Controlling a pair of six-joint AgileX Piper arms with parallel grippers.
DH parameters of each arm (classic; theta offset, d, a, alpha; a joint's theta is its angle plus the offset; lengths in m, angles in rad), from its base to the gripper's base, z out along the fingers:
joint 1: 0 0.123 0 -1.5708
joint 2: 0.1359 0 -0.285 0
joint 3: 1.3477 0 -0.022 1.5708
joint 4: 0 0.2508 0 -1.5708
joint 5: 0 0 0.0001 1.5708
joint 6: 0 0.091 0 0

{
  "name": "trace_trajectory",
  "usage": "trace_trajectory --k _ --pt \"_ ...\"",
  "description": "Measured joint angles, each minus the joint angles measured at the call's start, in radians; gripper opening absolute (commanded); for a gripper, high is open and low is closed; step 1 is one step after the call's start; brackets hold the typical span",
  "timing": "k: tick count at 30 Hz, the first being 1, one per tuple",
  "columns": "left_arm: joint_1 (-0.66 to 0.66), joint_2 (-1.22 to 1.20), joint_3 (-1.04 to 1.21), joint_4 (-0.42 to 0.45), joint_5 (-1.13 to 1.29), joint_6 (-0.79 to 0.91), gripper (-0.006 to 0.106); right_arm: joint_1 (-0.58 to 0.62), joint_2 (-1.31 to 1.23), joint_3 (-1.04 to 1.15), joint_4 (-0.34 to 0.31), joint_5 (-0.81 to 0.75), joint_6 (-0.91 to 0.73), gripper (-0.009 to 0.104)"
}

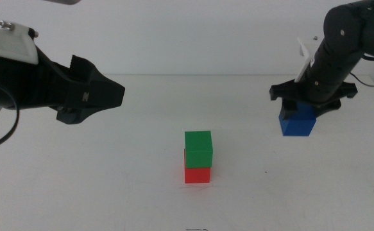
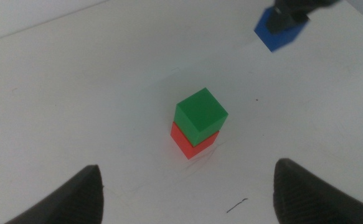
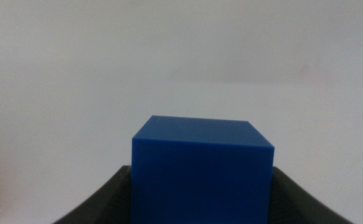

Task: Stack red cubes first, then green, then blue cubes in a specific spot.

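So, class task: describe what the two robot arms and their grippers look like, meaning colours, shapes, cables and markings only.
Both arms are black. The left arm carries a white block with screws near its wrist, a thin dark cable looping below, and a small white mark on its angular, wedge-shaped left gripper. The right arm has rounded joints, a white piece at the wrist, a black cable behind, and a wide, dark right gripper.
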Motion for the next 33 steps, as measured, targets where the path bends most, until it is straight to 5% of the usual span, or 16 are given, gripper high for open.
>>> trace_trajectory --k 6,16,33 --pt "0.0 0.0 0.0 0.0 0.0 0.0 0.094 0.179 -0.179 0.097 -0.09 0.015 0.227 -0.001" --pt "0.0 0.0 0.0 0.0 0.0 0.0 0.094 0.378 -0.107 -0.077 -0.152 0.169 0.443 -0.001" --pt "0.0 0.0 0.0 -0.001 0.0 0.0 0.094 0.489 0.077 -0.318 -0.142 0.223 0.464 -0.001"
